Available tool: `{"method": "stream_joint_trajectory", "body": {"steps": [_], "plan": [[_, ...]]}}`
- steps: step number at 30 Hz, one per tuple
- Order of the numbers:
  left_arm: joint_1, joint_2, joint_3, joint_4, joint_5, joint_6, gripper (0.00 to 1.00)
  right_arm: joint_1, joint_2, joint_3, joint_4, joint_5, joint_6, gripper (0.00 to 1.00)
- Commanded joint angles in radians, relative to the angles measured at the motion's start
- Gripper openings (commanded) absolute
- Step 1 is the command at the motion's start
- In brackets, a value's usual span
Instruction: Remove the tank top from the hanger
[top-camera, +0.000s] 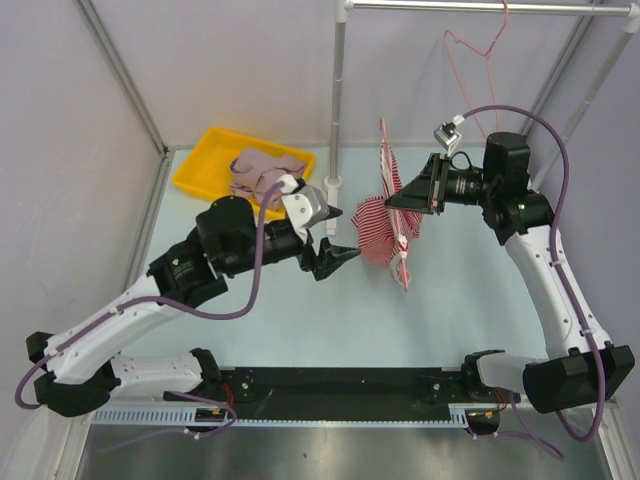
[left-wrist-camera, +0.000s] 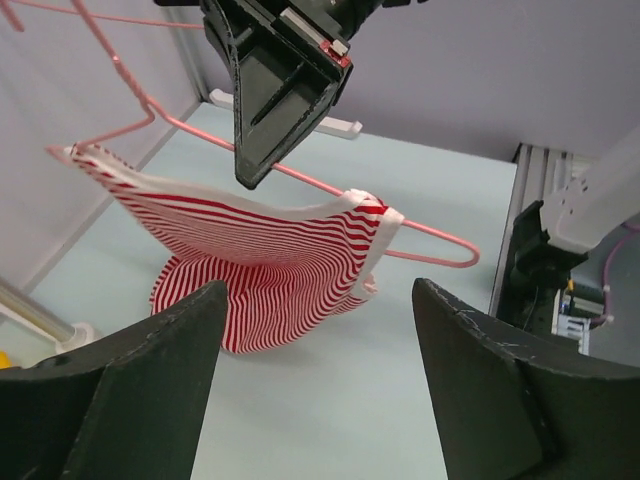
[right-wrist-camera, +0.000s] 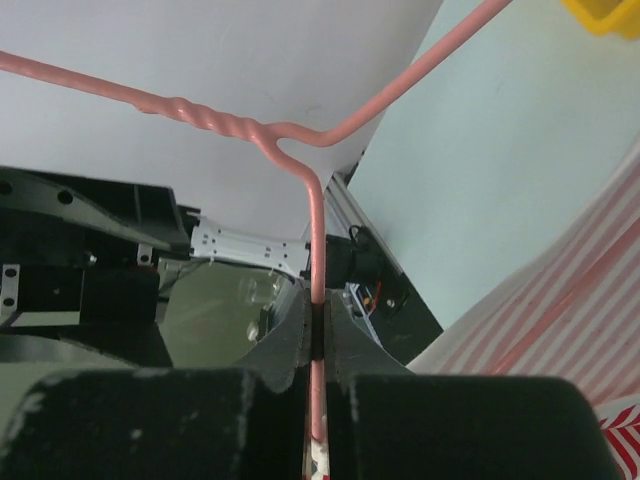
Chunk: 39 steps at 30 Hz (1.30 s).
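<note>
Along the near edge of the desk: a black rail carrying both arm bases.

Farther in, near the middle: left claw, spread wide, holding nothing. Points at the tank top, just short of it. From the left wrist view: both dark fingers far apart at the bottom, bare desk between them, striped cloth beyond the gap.

Next, the red-and-white striped tank top itself. Hangs on the pink wire hanger above the middle of the desk, upper edge caught on the wire at both ends. Sags low and bunched; touching the desk or not, impossible to tell.

Just right of the cloth: right claw. Bites shut on the hanger wire. Stays clear of the garment's upper edge, not blocking the way in from the left claw. From the right wrist view: thin pink wire pinched between the two fingers, twisted neck above.

Beyond the left claw: upright metal pole, foot on the desk toward the far edge.

Toward the far left corner: yellow tray with a crumpled pale pink garment inside.

Highest and farthest: horizontal metal rod, hanger hook reaching up to it.
</note>
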Motion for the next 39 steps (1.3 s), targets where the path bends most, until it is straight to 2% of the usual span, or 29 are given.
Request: {"method": "stream_joint_trajectory", "body": {"steps": [1, 9, 16, 20, 24, 30, 33, 36, 39], "plan": [[0.004, 0.044, -0.025, 0.037, 0.123, 0.154, 0.80, 0.005, -0.095, -0.011, -0.014, -0.127, -0.099, 0.00], [-0.027, 0.109, -0.106, 0.192, 0.195, 0.244, 0.80, 0.005, -0.152, -0.057, 0.067, -0.167, -0.016, 0.00], [-0.061, 0.133, -0.167, 0.344, 0.224, 0.284, 0.86, 0.006, -0.181, -0.121, 0.198, -0.182, 0.088, 0.00], [-0.078, 0.173, -0.167, 0.356, 0.246, 0.284, 0.85, 0.008, -0.183, -0.138, 0.226, -0.179, 0.120, 0.00], [-0.085, 0.202, -0.167, 0.361, 0.269, 0.289, 0.85, 0.014, -0.181, -0.160, 0.329, -0.184, 0.189, 0.00], [-0.087, 0.233, -0.134, 0.355, 0.281, 0.306, 0.88, 0.031, -0.184, -0.158, 0.340, -0.182, 0.199, 0.00], [-0.085, 0.247, -0.125, 0.348, 0.269, 0.303, 0.72, 0.032, -0.184, -0.160, 0.322, -0.181, 0.185, 0.00], [-0.087, 0.247, -0.128, 0.339, 0.243, 0.304, 0.48, 0.034, -0.186, -0.161, 0.318, -0.179, 0.183, 0.00], [-0.085, 0.245, -0.118, 0.319, 0.223, 0.301, 0.38, 0.035, -0.187, -0.164, 0.314, -0.179, 0.179, 0.00]]}}
